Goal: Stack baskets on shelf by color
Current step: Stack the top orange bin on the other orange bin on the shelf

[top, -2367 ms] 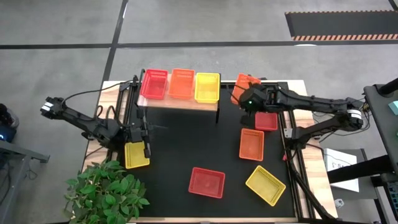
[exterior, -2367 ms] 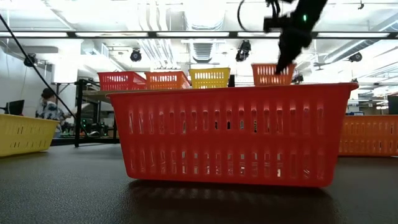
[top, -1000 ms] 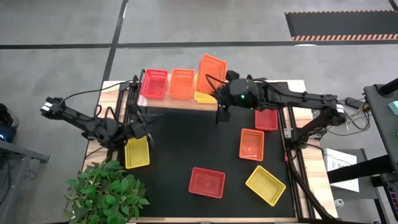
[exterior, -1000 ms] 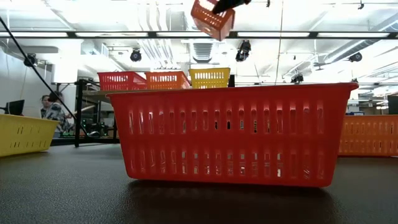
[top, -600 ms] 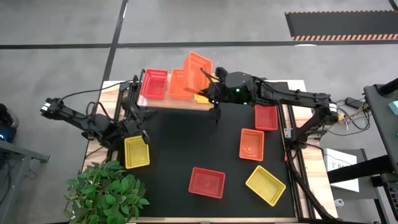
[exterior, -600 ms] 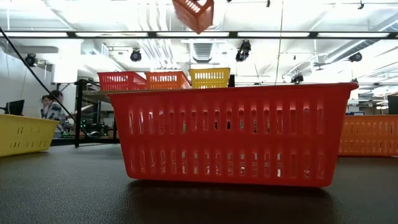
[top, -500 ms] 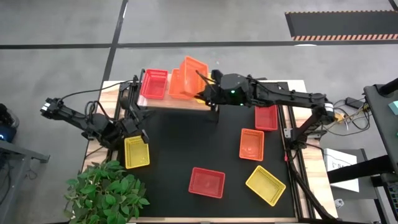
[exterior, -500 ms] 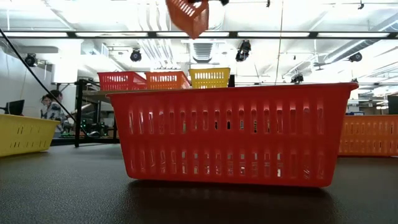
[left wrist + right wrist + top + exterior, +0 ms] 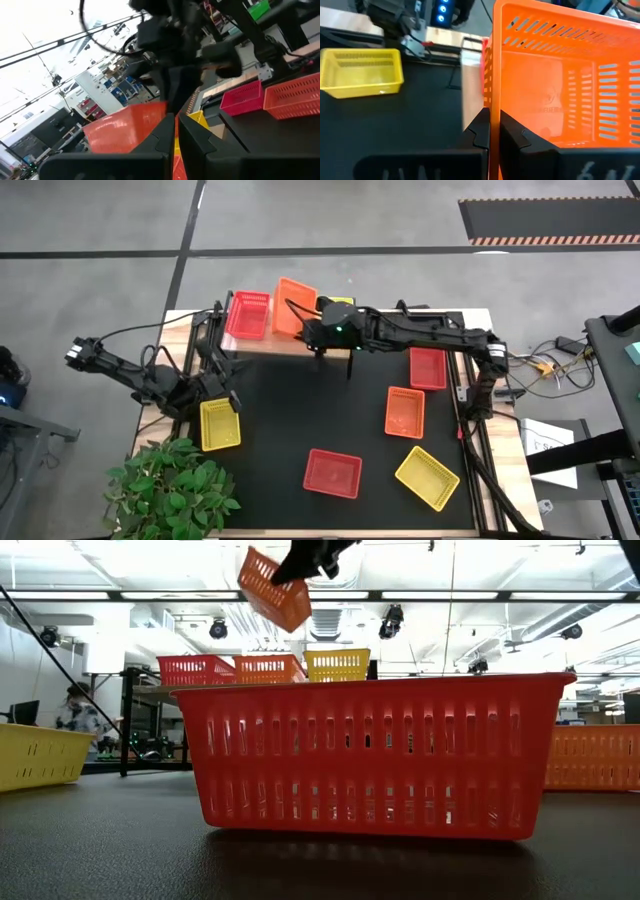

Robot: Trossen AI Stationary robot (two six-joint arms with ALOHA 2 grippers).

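Note:
My right gripper (image 9: 314,330) reaches over the wooden shelf (image 9: 275,345), shut on an orange basket (image 9: 293,298) that hangs tilted in the air above the shelf's orange basket (image 9: 268,668). A red basket (image 9: 249,313) and a yellow basket (image 9: 337,664) also stand on the shelf. My left gripper (image 9: 220,383) hovers shut by the mat's left edge, just beyond a yellow basket (image 9: 219,423) that lies flat on the mat, and touches nothing. My right gripper pinches one side wall of the orange basket (image 9: 492,100), one finger inside the basket and one outside. It comes at it from the table's right side. The basket (image 9: 272,588) is lifted clear, tilted, high above the shelf's baskets.
On the black mat lie a red basket (image 9: 428,368), an orange basket (image 9: 404,412), another red one (image 9: 332,472) close to the low camera, and a yellow one (image 9: 427,477). A potted plant (image 9: 170,485) stands at the near left corner.
My right gripper has carried the orange basket toward the table's left along the shelf, from over the yellow basket to over the orange one, and a little downward. The basket has stayed tilted in the hold. My left gripper has stayed where it was.

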